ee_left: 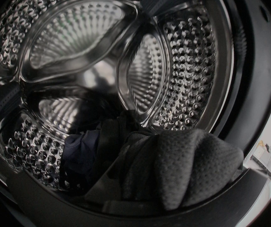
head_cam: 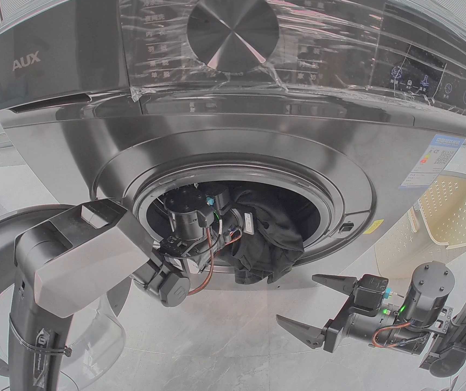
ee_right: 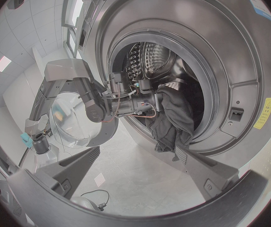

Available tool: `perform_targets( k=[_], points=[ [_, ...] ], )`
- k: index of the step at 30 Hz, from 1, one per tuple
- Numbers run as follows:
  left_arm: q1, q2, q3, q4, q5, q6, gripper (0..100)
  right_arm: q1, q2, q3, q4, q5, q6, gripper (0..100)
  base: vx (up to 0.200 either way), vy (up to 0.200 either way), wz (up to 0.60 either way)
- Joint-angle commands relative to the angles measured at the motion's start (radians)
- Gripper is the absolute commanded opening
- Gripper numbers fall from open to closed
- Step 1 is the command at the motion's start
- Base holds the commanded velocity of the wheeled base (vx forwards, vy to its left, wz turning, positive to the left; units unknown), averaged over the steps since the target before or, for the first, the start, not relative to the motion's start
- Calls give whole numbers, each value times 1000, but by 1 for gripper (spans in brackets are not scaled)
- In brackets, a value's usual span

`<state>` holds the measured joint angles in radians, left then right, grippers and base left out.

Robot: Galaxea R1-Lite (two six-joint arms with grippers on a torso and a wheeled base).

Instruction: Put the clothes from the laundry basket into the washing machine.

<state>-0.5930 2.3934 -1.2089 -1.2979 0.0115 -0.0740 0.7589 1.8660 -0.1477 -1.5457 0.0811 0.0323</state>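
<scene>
The grey washing machine (head_cam: 233, 137) stands with its round opening uncovered. A black garment (head_cam: 268, 240) hangs over the lower rim, half inside and half outside. My left gripper (head_cam: 244, 221) is inside the opening right against that garment, and its tip is hidden by the cloth. Inside the steel drum (ee_left: 78, 48) lie the black knit cloth (ee_left: 186, 164) and a dark blue piece (ee_left: 78, 148). My right gripper (head_cam: 296, 298) hovers open and holds nothing, low in front of the machine, to the right of the hanging garment (ee_right: 173, 120). The cream laundry basket (head_cam: 450, 213) stands to the machine's right.
The machine's glass door (head_cam: 97, 327) is swung open to the left, beside my left arm. Pale tiled floor (head_cam: 233, 332) lies below the opening. A thin cable (ee_right: 94, 194) lies on the floor under the right gripper.
</scene>
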Motion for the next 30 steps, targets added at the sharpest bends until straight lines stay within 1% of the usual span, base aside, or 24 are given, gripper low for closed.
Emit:
perform_targets(
  k=[1, 3, 5, 9, 10, 11, 14, 17, 20, 21, 23, 25, 27, 29, 30],
  points=[
    [27, 61, -173, 163, 2, -1, 0, 0, 4, 0, -1, 0, 1, 100, 0, 0, 0],
    [35, 70, -225, 215, 2, -3, 0, -4, 5, 2, -1, 2, 1, 100, 0, 0, 0],
    [48, 92, -310, 275, 10, -3, 0, -3, 9, 2, -1, 0, 1, 100, 0, 0, 0],
    [67, 127, -426, 318, 50, -3, 0, -6, 9, -1, -1, 2, 0, 100, 0, 0, 0],
    [68, 130, -437, 324, 56, -3, 0, -7, 9, -1, -1, 2, 0, 100, 0, 0, 0],
    [73, 138, -471, 335, 76, -3, 0, -10, 9, -1, -1, 2, 0, 100, 0, 0, 0],
    [74, 141, -503, 354, 88, -6, 0, -13, 9, -1, -1, 2, 0, 100, 0, 0, 0],
    [74, 141, -503, 358, 91, -26, 0, -13, 9, -3, -1, 2, 0, 100, 0, 0, 0],
    [74, 138, -497, 367, 99, -32, 0, -13, 9, -6, -1, 2, 0, 100, 0, 0, 0],
    [74, 135, -492, 370, 102, -35, 100, -13, 9, -6, -1, 2, 0, 100, 0, 0, 0],
    [70, 127, -471, 385, 104, -55, 100, -15, 9, -7, -1, 2, 0, 100, 0, 0, 0],
    [61, 95, -417, 410, 99, -72, 100, -15, 9, -7, -1, 0, 0, 100, 0, 0, 0],
    [50, 62, -365, 448, 84, -69, 100, -15, 9, -10, -1, 0, 0, 100, 0, 0, 0],
    [44, 55, -351, 463, 76, -69, 100, -15, 9, -13, -1, -1, 0, 100, 0, 0, 0],
    [35, 52, -331, 477, 58, -70, 100, -15, 9, -21, -1, -1, 0, 100, 0, 0, 0]
  ],
)
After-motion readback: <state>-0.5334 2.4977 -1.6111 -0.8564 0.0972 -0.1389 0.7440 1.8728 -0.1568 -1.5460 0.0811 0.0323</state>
